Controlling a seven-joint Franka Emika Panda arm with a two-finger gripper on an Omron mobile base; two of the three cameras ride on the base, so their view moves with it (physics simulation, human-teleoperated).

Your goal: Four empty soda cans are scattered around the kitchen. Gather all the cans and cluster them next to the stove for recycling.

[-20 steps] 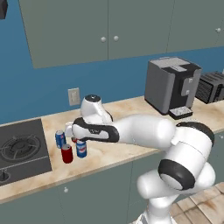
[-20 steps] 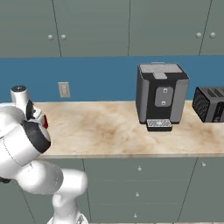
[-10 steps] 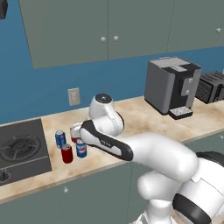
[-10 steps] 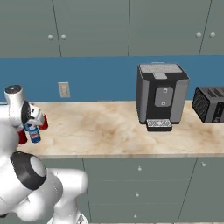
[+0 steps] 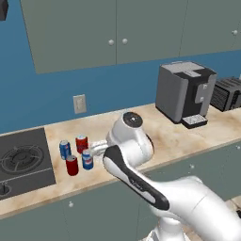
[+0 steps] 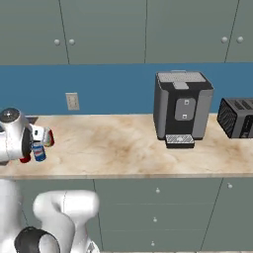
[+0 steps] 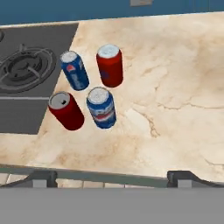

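Note:
Four soda cans stand in a tight cluster on the counter just right of the black stove (image 7: 30, 70): a blue can (image 7: 75, 70) and a red can (image 7: 110, 65) at the back, a red can (image 7: 65, 110) and a blue can (image 7: 101, 107) in front. In the left base view they are the blue can (image 5: 65, 149), red can (image 5: 81, 143), red can (image 5: 71, 165) and blue can (image 5: 87, 159), beside the stove (image 5: 23, 160). My gripper (image 7: 112, 177) is open and empty, raised above and back from the cans, with its fingertips (image 7: 41, 178) wide apart. The hand (image 5: 98, 148) sits just right of the cluster.
A grey coffee machine (image 5: 184, 92) and a dark toaster (image 5: 228, 93) stand further right on the marble counter (image 5: 174, 141). A wall outlet (image 5: 79, 103) is behind the cans. My own elbow and forearm (image 5: 134, 141) bulk over the counter's front edge.
The hand has drawn back to the right, away from the cans, and the front blue can stands free. The arm's elbow has swung forward, toward the cameras.

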